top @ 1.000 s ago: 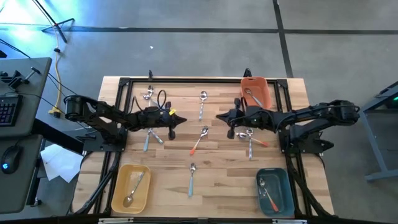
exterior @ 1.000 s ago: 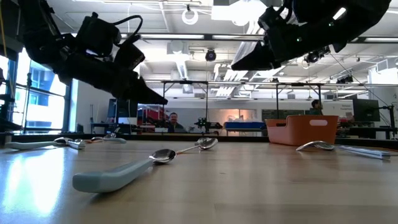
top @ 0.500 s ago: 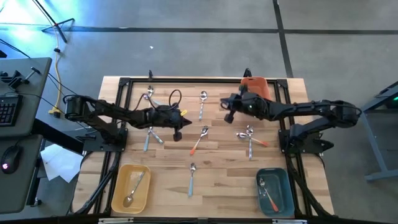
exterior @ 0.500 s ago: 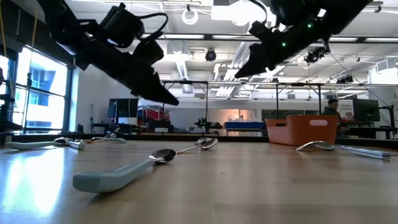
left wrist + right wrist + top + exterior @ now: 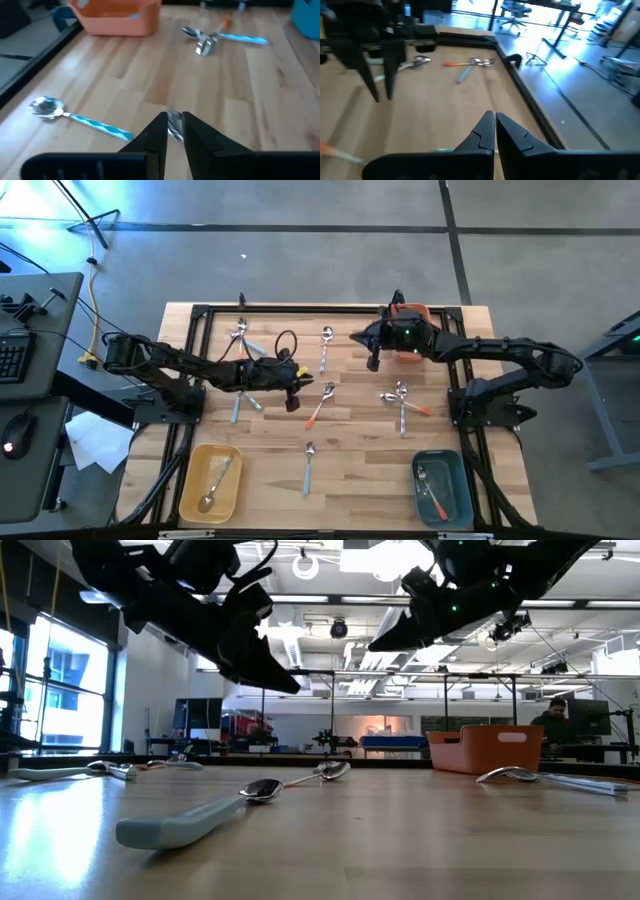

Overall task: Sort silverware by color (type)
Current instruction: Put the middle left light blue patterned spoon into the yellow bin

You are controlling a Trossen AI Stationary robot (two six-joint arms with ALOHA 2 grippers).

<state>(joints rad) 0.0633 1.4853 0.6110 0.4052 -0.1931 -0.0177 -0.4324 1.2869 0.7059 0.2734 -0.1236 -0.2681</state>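
The silverware lies scattered on the wooden table. A blue-handled spoon lies at the far middle and an orange-handled spoon in the middle. My left gripper hovers just left of the orange-handled spoon, its fingers a little apart and holding nothing. Past its fingertips that spoon's head shows on the table. My right gripper hangs shut and bare in the air, right of the blue spoon and beside the orange bin. In the low view both grippers are well above the tabletop.
More silverware lies in clusters at the far left and the right, and one blue spoon near the front. A yellow bin and a teal bin at the near corners each hold pieces.
My right gripper has swung from beside the right cluster toward the far edge and risen, still shut. My left gripper has moved toward the table's right, closer to the orange-handled spoon, and has risen too. No silverware has moved.
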